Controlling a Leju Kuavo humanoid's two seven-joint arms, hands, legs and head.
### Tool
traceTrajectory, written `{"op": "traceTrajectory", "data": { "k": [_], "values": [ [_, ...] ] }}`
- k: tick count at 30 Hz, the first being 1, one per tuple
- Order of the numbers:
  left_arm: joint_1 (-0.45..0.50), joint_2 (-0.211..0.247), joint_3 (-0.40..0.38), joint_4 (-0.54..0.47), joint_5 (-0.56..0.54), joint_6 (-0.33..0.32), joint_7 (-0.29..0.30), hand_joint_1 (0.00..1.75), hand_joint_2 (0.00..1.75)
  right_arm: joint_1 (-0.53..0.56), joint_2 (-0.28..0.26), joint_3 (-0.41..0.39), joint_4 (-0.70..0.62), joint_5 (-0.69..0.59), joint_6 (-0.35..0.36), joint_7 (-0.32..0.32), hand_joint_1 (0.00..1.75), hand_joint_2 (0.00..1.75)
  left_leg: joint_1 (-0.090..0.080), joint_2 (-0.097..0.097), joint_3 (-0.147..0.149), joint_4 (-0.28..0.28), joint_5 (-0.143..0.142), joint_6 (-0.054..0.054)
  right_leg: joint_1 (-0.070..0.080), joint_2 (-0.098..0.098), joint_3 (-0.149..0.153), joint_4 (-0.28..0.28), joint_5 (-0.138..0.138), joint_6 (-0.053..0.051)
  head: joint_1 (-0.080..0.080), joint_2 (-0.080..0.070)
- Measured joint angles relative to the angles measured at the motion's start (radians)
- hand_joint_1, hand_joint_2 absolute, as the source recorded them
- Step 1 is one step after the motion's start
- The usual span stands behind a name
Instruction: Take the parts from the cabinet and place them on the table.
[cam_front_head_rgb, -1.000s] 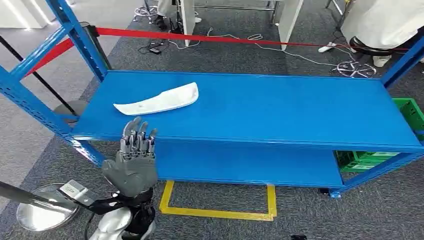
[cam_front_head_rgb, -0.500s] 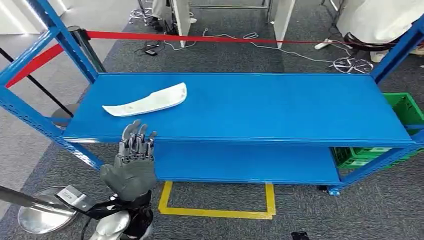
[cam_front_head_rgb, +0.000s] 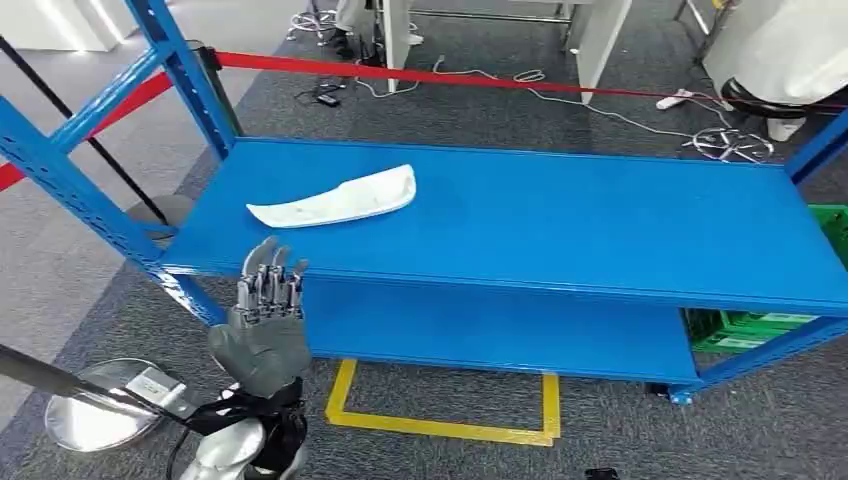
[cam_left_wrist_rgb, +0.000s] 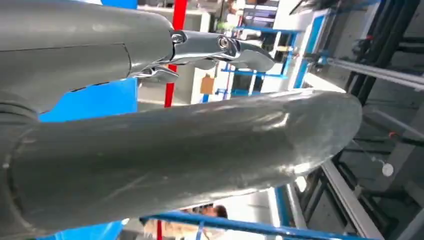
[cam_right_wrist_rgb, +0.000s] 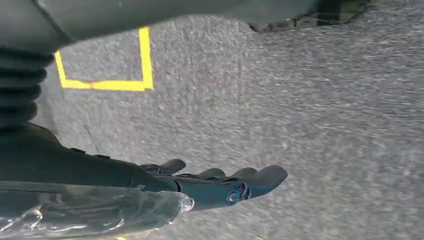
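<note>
a: what could go wrong from here?

b: the white part (cam_front_head_rgb: 338, 200) lies flat on the top shelf (cam_front_head_rgb: 560, 225) of the blue cabinet, near its left end and well back from the front edge. it looks thin and low, so i'd judge the fingers could skate over it or push it further back rather than get under it.

a: and the robot hands?

b: the left robot hand (cam_front_head_rgb: 262, 325) is raised in front of the shelf edge, fingers up and apart, holding nothing. the right robot hand (cam_right_wrist_rgb: 220, 182) hangs over the carpet (cam_right_wrist_rgb: 310, 100), fingers stretched out, also empty. the left one sits close to the shelf lip, so a low reach might clip it.

a: the room?

b: grey carpet, a yellow floor marking (cam_front_head_rgb: 440, 420) under the cabinet, a red barrier tape (cam_front_head_rgb: 480, 80) behind, loose cables (cam_front_head_rgb: 600, 105), a green crate (cam_front_head_rgb: 760, 325) at the right, and a round metal stand base (cam_front_head_rgb: 95, 415) by the robot.
</note>
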Motion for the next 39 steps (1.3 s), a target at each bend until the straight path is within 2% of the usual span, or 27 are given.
{"op": "traceTrajectory", "data": {
  "k": [1,5,6,7,8,10,11,12,14,15,16,17,20,21,23,25,26,27,28,30,31,32,33,34,36,38,39],
  "values": [
    [0.0,0.0,0.0,0.0,0.001,0.0,0.0,0.0,0.0,0.0,0.0,0.0,0.0,0.0,0.0,0.002,0.0,0.0,-0.007,-0.009,-0.005,0.005,-0.001,-0.007,-0.004,0.034,0.018,-0.036,-0.016,-0.004,0.001,0.0],
    [0.0,0.003,-0.003,0.0,0.002,-0.003,0.0,0.0,0.0,-0.002,0.0,-0.001,0.0,0.0,0.0,0.004,0.0,0.0,0.001,-0.043,-0.012,-0.004,0.01,-0.033,0.001,0.001,0.021,-0.038,-0.01,-0.029,-0.001,0.0],
    [0.0,0.003,-0.003,-0.001,0.002,-0.003,-0.001,0.0,0.0,-0.004,0.0,-0.001,0.0,0.0,0.0,0.004,0.0,0.0,0.001,-0.025,-0.014,0.003,0.003,-0.036,-0.003,-0.011,0.024,-0.042,-0.006,-0.037,-0.001,0.0],
    [-0.001,0.004,-0.004,-0.002,0.002,-0.003,-0.001,0.0,0.0,-0.004,0.0,-0.001,0.0,0.001,0.0,0.004,0.0,0.0,-0.004,0.014,-0.032,0.04,-0.026,-0.041,-0.003,-0.019,0.024,-0.043,-0.007,-0.045,-0.011,0.0],
    [-0.001,0.004,-0.005,-0.002,0.002,-0.003,-0.001,0.0,0.0,-0.003,0.0,-0.001,0.0,0.001,0.0,0.004,0.0,0.0,-0.004,0.034,-0.068,0.112,-0.067,-0.045,-0.002,-0.03,0.023,-0.043,-0.008,-0.047,-0.015,0.0],
    [-0.001,0.005,-0.004,-0.002,0.002,-0.003,-0.001,0.0,0.0,0.0,-0.001,-0.001,0.0,0.0,0.0,0.004,0.0,0.0,-0.003,0.048,-0.145,0.268,-0.131,-0.049,0.001,-0.057,0.022,-0.043,-0.01,-0.05,-0.015,0.0],
    [0.0,0.006,-0.004,-0.002,0.002,-0.003,-0.001,0.0,0.0,0.001,-0.001,-0.001,0.0,0.0,0.0,0.004,0.0,0.0,-0.003,0.049,-0.165,0.304,-0.135,-0.049,0.002,-0.069,0.022,-0.043,-0.011,-0.051,-0.016,0.0],
    [0.002,0.006,-0.004,-0.002,0.002,-0.003,-0.001,0.0,0.0,0.0,-0.001,-0.001,0.0,0.0,0.0,0.004,0.0,0.0,-0.003,0.05,-0.16,0.295,-0.117,-0.048,0.003,-0.08,0.023,-0.043,-0.011,-0.051,-0.015,0.0],
    [0.002,0.006,-0.005,-0.002,0.003,-0.003,-0.001,0.0,0.0,-0.003,-0.001,-0.001,0.0,0.002,0.002,0.004,0.0,0.0,-0.004,0.061,-0.096,0.169,-0.036,-0.041,0.004,-0.104,0.027,-0.043,-0.013,-0.05,-0.015,0.0],
    [0.001,0.006,-0.005,-0.002,0.005,-0.003,-0.001,0.0,0.0,-0.003,-0.001,-0.001,0.0,0.002,0.003,0.004,0.0,0.0,-0.007,0.096,-0.045,0.078,0.003,-0.035,0.005,-0.113,0.031,-0.043,-0.015,-0.047,-0.015,0.0],
    [0.0,0.006,-0.005,-0.002,0.005,-0.003,-0.001,0.0,0.0,-0.002,-0.001,-0.001,0.0,0.003,0.003,0.005,0.0,0.0,-0.011,0.128,-0.01,0.023,0.009,-0.032,0.011,-0.114,0.029,-0.042,-0.019,-0.04,-0.016,0.0],
    [0.0,0.005,-0.007,-0.002,0.006,-0.003,-0.001,0.0,0.0,-0.003,-0.001,-0.001,0.0,0.003,0.001,0.007,0.0,0.0,-0.012,0.12,-0.005,-0.003,-0.002,-0.028,0.015,-0.12,0.023,-0.036,-0.024,-0.033,-0.016,0.0],
    [0.007,0.006,-0.005,-0.002,0.008,-0.003,-0.001,0.0,0.0,-0.007,-0.001,-0.001,0.0,0.003,-0.008,0.024,0.0,0.0,-0.016,0.105,-0.011,0.0,0.0,-0.014,0.013,-0.141,0.038,-0.046,-0.02,-0.019,-0.011,0.0],
    [0.007,0.004,-0.005,-0.002,0.007,0.001,-0.001,0.0,0.0,-0.007,-0.001,-0.001,0.0,0.003,-0.008,0.03,0.0,0.0,-0.007,0.099,-0.007,-0.007,0.005,-0.006,0.008,-0.127,0.032,-0.042,-0.027,-0.01,-0.011,0.0],
    [0.004,0.003,-0.005,-0.002,0.002,0.014,0.001,0.0,0.0,-0.005,-0.001,-0.001,0.0,0.005,-0.011,0.039,0.0,0.0,-0.006,0.092,-0.007,-0.007,0.005,0.003,0.007,-0.064,-0.005,0.05,-0.087,-0.004,-0.005,0.0],
    [0.004,0.003,-0.005,-0.002,0.002,0.022,0.002,0.0,0.0,0.0,-0.001,-0.001,0.0,0.021,-0.027,0.057,0.0,0.0,-0.006,0.082,-0.007,-0.006,0.004,0.006,0.007,-0.048,-0.083,0.214,-0.155,0.0,-0.004,0.0],
    [0.004,0.003,-0.005,-0.002,0.002,0.026,0.002,0.0,0.0,0.003,-0.001,-0.001,0.0,0.035,-0.039,0.071,0.0,0.0,-0.007,0.077,-0.007,-0.006,0.004,0.006,0.007,-0.046,-0.11,0.262,-0.165,0.001,-0.004,0.0],
    [0.004,0.003,-0.005,-0.002,0.002,0.029,0.003,0.0,0.0,0.005,-0.001,0.0,0.0,0.046,-0.051,0.082,0.0,0.0,-0.007,0.071,-0.006,-0.006,0.004,0.006,0.007,-0.046,-0.115,0.262,-0.149,0.001,-0.004,0.0],
    [0.004,0.003,-0.005,-0.002,0.005,0.03,0.003,0.0,0.0,0.005,-0.001,0.0,0.0,0.052,-0.058,0.086,0.0,0.0,-0.006,0.065,-0.004,-0.006,0.003,0.005,0.005,-0.046,-0.099,0.218,-0.114,0.001,-0.003,0.0],
    [0.004,0.003,-0.005,-0.002,0.007,0.031,0.003,0.0,0.0,0.004,-0.001,0.002,0.0,0.057,-0.061,0.089,0.0,0.0,-0.001,0.056,0.001,-0.004,0.0,-0.001,0.001,-0.046,-0.019,0.046,-0.021,0.001,-0.004,0.0],
    [0.004,0.003,-0.005,-0.002,0.007,0.031,0.003,0.0,0.0,0.003,-0.001,0.003,0.0,0.058,-0.063,0.092,0.0,0.0,0.0,0.053,0.002,0.0,-0.004,-0.008,-0.001,-0.045,0.012,-0.024,-0.007,0.006,-0.004,0.0],
    [0.004,0.003,-0.005,-0.002,0.009,0.031,0.005,0.0,0.0,0.001,0.003,0.005,0.001,0.063,-0.066,0.101,0.0,0.0,-0.007,0.051,-0.002,0.006,-0.005,-0.018,0.001,-0.036,0.014,-0.028,-0.017,0.006,0.002,0.0],
    [0.004,0.003,-0.005,-0.002,0.011,0.03,0.007,0.0,0.0,0.001,0.004,0.009,0.001,0.074,-0.071,0.113,0.0,0.0,-0.009,0.048,-0.005,0.007,-0.004,-0.022,0.001,-0.034,0.015,-0.025,-0.015,-0.014,0.0,0.0],
    [0.004,0.003,-0.006,-0.002,0.016,0.029,0.01,0.0,0.0,0.001,0.004,0.012,0.001,0.082,-0.074,0.125,0.0,0.0,-0.009,0.048,-0.005,0.006,-0.002,-0.026,0.001,-0.035,0.013,-0.025,-0.015,-0.017,-0.006,0.0],
    [0.003,0.004,-0.006,-0.002,0.027,0.025,0.016,0.0,0.0,0.002,0.003,0.021,0.001,0.094,-0.096,0.175,0.0,0.0,-0.004,0.048,-0.005,0.002,0.001,-0.035,0.005,-0.034,0.009,-0.024,-0.01,-0.034,-0.007,0.0],
    [0.002,0.005,-0.008,-0.002,0.029,0.022,0.017,0.0,0.0,0.001,0.003,0.021,0.0,0.09,-0.126,0.197,0.0,0.0,-0.003,0.052,-0.024,0.044,-0.037,-0.045,0.002,-0.034,0.01,-0.027,-0.007,-0.045,-0.014,0.0],
    [0.001,0.005,-0.009,-0.002,0.029,0.021,0.018,0.0,0.0,0.001,0.003,0.021,0.0,0.089,-0.138,0.202,0.0,0.0,-0.003,0.052,-0.056,0.11,-0.074,-0.048,0.003,-0.035,0.009,-0.027,-0.006,-0.05,-0.016,0.0]
  ]
}}
